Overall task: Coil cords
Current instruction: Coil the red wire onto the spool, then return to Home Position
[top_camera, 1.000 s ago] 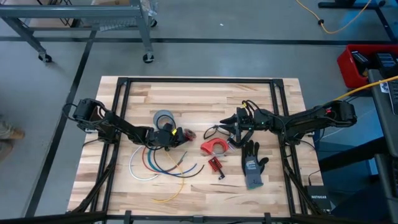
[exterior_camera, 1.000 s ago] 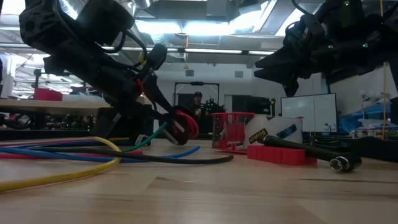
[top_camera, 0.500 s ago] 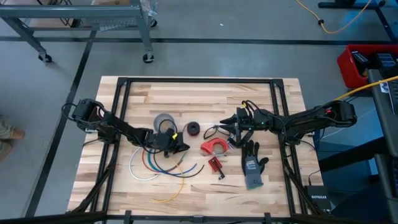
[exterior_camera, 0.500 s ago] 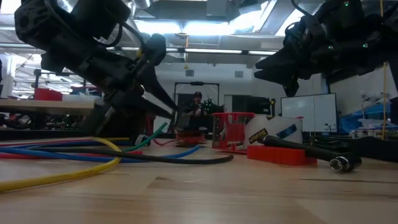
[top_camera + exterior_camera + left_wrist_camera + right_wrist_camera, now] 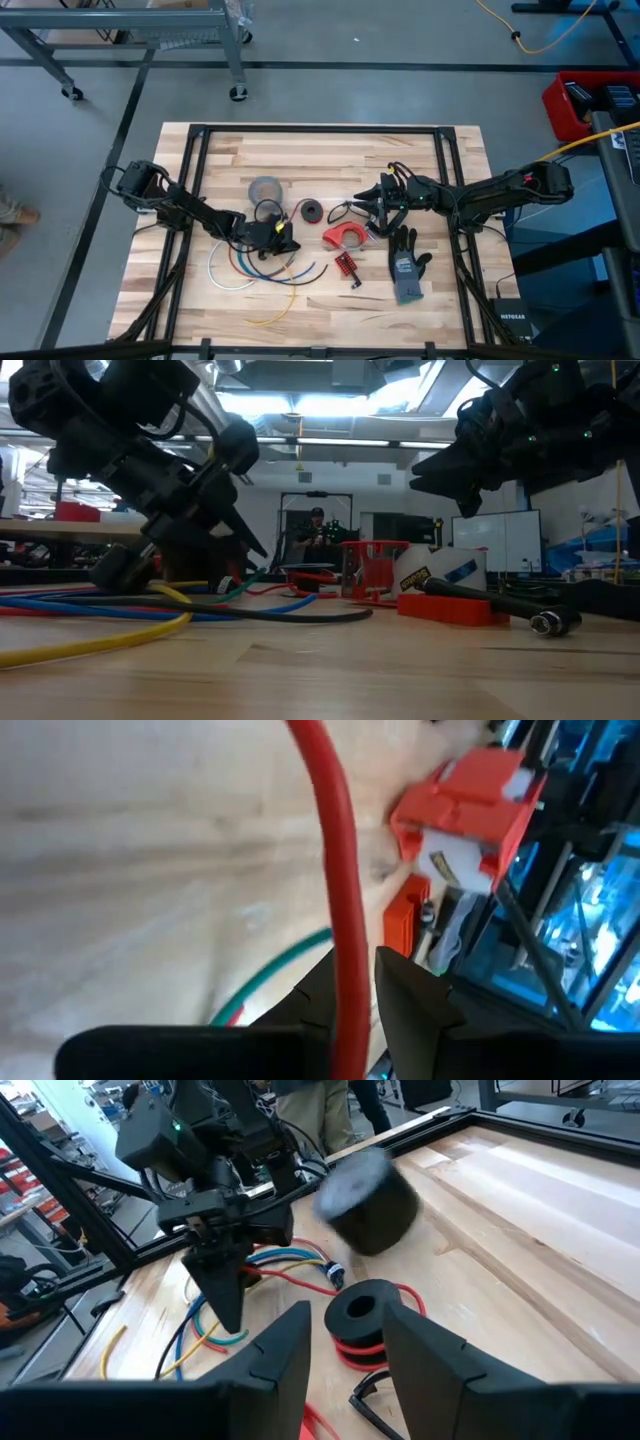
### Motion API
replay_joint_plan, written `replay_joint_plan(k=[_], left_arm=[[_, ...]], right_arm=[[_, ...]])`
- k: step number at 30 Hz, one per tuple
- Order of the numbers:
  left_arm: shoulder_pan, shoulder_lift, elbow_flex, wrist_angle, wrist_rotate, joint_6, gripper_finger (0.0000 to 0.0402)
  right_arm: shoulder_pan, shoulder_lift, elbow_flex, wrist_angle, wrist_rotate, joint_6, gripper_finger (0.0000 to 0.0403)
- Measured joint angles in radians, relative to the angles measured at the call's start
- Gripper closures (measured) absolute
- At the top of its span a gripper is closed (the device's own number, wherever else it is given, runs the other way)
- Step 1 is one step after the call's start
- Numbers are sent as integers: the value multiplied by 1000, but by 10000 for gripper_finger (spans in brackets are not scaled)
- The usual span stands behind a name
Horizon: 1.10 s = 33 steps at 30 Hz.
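Note:
A red cord is wound into a coil around a black spool (image 5: 312, 210) that lies flat on the table, right of the grey tape roll. A loose run of the red cord (image 5: 335, 900) leads from it to my left gripper (image 5: 283, 238), which is shut on it and slants down over the table. White (image 5: 215, 270), blue (image 5: 300, 275), green and yellow (image 5: 285, 305) cords lie in loose arcs near the front. My right gripper (image 5: 362, 203) hovers open right of the coil (image 5: 362, 1330), touching nothing. My left gripper pinches the red cord's loose run (image 5: 350, 1000) between its two fingers, a single strand. The fingers slant down toward the table. The cord runs on past the fingertips toward the coil and lies low over the wood.
The grey tape roll (image 5: 264, 188) sits behind the left gripper. A red tape dispenser (image 5: 345, 237), a small red ribbed piece (image 5: 346, 265) and a grey-black glove (image 5: 405, 265) lie under and in front of the right arm. Black frame rails (image 5: 320, 130) border the tabletop.
The red coil, which stood on edge at my left gripper's tips, now lies flat on the table to its right. My left gripper has drawn back toward the near edge and turned, still shut on the red cord, which trails from the coil.

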State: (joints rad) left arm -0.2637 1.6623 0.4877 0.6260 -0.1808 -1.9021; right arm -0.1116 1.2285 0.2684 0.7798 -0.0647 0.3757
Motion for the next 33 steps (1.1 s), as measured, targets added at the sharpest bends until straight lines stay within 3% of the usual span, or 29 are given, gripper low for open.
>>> replay_joint_plan(k=[7, 14, 25, 29, 33], left_arm=[[-54, -2, 1, 11, -3, -18, 355], [-96, -2, 2, 73, -29, 111, 355], [-164, -4, 3, 460, -312, 599, 355], [-164, -16, 3, 620, -357, 793, 357], [-147, -98, 0, 640, -360, 989, 373]], right_arm=[[0, 0, 0, 0, 4, -15, 272], [0, 0, 0, 3, 9, -15, 272], [0, 0, 0, 125, -32, -18, 272], [0, -8, 0, 189, -112, -18, 272], [-1, -58, -1, 221, -175, -18, 272]])
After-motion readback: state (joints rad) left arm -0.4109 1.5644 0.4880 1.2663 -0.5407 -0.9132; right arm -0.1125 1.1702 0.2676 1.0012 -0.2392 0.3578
